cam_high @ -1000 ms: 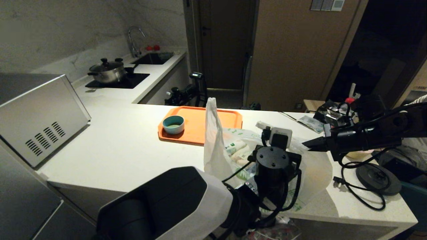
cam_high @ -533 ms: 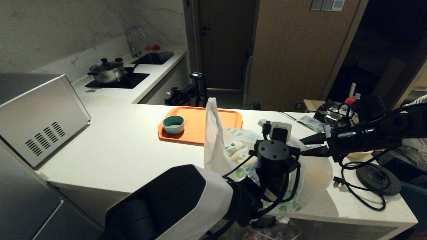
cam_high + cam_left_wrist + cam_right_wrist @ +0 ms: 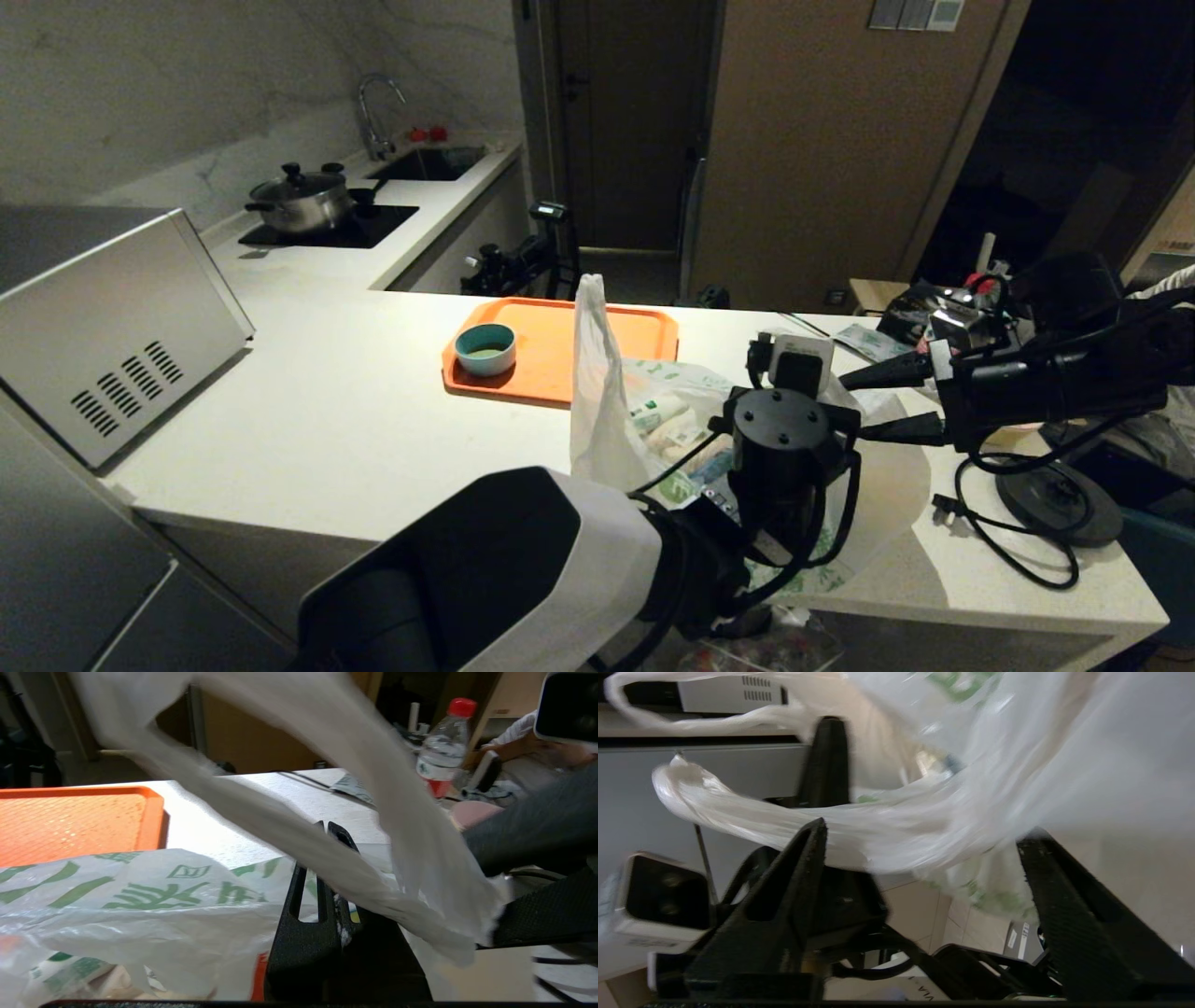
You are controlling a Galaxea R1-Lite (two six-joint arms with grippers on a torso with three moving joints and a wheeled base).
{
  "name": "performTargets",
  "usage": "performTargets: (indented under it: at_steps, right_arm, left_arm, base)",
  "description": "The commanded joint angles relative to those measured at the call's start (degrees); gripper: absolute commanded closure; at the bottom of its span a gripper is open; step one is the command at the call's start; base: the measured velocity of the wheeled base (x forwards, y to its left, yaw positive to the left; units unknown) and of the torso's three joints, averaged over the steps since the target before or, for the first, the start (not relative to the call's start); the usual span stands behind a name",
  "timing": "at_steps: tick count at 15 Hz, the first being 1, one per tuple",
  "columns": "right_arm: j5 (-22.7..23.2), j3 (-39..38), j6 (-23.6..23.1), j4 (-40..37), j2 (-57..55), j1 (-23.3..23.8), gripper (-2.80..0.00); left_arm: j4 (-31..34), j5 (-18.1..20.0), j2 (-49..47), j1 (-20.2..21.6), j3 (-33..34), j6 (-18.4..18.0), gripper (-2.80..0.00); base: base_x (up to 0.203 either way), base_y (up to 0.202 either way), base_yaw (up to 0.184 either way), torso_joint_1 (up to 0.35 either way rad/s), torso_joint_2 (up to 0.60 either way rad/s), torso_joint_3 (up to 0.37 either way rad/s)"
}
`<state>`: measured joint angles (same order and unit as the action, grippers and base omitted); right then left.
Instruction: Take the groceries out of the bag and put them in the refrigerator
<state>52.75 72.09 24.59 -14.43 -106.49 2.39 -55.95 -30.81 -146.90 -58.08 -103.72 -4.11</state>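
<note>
Groceries (image 3: 665, 422) are seen lying inside a translucent white plastic bag (image 3: 602, 411) printed with green characters, set on a white counter (image 3: 355, 411) at the centre of the head view, just in front of an orange tray (image 3: 560, 347) on which a small teal bowl (image 3: 485, 348) is placed. One handle of the bag is drawn upright into a tall white peak at the centre of the frame. The left gripper (image 3: 327, 833) is shown at the lower centre of the head view, over the bag's near side; in the left wrist view its fingers are pressed together, a strip of bag handle is draped across them, and whether the plastic is actually pinched cannot be told. The right gripper (image 3: 864, 403) is extended from the right edge of the head view toward the bag's right side, its fingers (image 3: 1069, 924) spread wide apart, with a twisted bag handle lying across the gap between them in the right wrist view. A clear water bottle (image 3: 443, 751) with a red cap is visible at the upper right of the left wrist view. A silver box with vent slots (image 3: 121, 355) is placed at the left edge of the head view, and a lidded pot (image 3: 301, 198) is seen on a dark hob at the upper left. A black cable (image 3: 1004, 537) is coiled on the counter at the lower right.
</note>
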Motion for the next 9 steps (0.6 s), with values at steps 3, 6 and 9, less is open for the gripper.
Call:
performTargets:
  at_steps: [3, 6, 9]
  right_arm:
    - [0.3, -2.4, 1.1, -0.1, 5.7, 0.0, -2.80]
    - [0.3, -3.8, 1.3, -0.1, 9.1, 0.1, -2.80]
    - [0.3, -3.9, 2.5, -0.1, 11.9, 0.3, -2.80]
  left_arm:
    - [-0.3, 0.1, 0.1, -1.4, -0.2, 0.0, 0.00]
    - [-0.4, 0.2, -0.2, -4.0, -0.5, 0.0, 0.00]
    - [-0.5, 0.3, -1.3, -6.3, -0.5, 0.1, 0.00]
  base:
    - [0.000, 0.000, 0.000, 0.000, 0.00, 0.000]
    - [0.000, 0.000, 0.000, 0.000, 0.00, 0.000]
    - [0.000, 0.000, 0.000, 0.000, 0.00, 0.000]
